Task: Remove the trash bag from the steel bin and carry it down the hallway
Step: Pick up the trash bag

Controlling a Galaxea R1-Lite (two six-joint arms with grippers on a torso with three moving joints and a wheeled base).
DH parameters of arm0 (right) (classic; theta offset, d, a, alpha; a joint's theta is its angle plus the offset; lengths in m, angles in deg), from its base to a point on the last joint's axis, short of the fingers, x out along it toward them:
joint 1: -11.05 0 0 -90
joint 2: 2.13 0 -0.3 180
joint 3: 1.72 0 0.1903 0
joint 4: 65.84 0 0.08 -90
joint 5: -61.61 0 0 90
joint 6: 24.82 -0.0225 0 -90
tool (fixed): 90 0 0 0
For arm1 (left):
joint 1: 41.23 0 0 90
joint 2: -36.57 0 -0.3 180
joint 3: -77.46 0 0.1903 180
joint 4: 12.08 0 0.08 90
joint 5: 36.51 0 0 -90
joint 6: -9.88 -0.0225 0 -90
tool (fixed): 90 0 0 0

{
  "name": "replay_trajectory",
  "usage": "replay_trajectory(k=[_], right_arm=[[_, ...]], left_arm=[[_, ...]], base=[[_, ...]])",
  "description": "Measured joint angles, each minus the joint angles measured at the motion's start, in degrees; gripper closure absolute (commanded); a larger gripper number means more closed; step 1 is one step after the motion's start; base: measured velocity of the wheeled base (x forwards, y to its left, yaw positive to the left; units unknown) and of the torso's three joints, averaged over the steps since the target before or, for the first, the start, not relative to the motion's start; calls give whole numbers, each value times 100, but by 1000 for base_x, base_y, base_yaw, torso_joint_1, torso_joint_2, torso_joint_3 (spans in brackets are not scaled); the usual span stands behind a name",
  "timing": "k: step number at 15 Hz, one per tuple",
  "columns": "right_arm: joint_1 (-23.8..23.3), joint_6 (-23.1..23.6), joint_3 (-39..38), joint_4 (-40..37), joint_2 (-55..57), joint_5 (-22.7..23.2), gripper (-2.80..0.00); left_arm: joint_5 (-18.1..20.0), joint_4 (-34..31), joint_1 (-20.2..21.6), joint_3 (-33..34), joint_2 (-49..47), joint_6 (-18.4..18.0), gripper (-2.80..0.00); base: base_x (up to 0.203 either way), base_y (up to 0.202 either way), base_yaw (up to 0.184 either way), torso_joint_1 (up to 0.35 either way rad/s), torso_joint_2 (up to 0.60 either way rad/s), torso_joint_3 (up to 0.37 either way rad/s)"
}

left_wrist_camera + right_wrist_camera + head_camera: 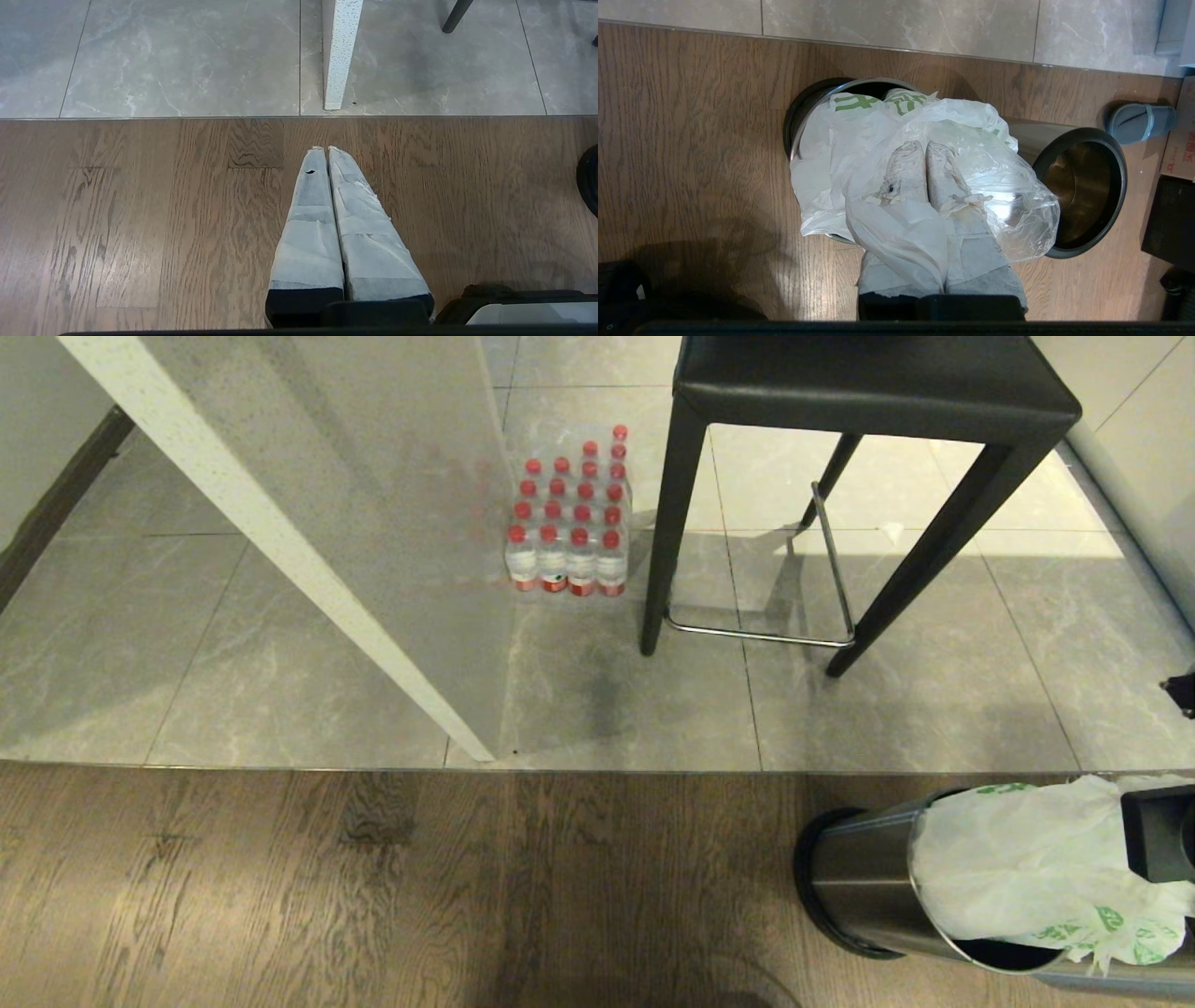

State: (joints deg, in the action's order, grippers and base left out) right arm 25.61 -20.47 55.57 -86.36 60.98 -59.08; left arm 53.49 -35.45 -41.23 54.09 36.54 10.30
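The steel bin [859,887] stands on dark wood planks at the lower right of the head view. The trash bag [1008,859], thin white plastic with green print, spills out of its top. In the right wrist view my right gripper [924,144] is over the bin [796,135], shut on the trash bag [822,163], with film pinched between its taped fingers [976,242] and draped over them. Only its black body [1158,831] shows in the head view. My left gripper [327,148] hangs shut and empty over bare planks. The hallway's grey tiles [187,644] begin beyond the wood.
A second steel bin with a black rim [1083,186] stands empty right beside the first. A black stool [868,383], a pack of red-capped water bottles [569,523] and a white speckled panel [280,532] stand on the tiles. A grey slipper [1139,123] and a cardboard box [1181,149] lie nearby.
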Motion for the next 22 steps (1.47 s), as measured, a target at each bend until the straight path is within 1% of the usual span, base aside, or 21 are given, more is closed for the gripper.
replay_trajectory(k=[22], right_arm=[[0,0,0,0,0,1,0]], left_arm=[[0,0,0,0,0,0,0]], base=[[0,0,0,0,0,0]])
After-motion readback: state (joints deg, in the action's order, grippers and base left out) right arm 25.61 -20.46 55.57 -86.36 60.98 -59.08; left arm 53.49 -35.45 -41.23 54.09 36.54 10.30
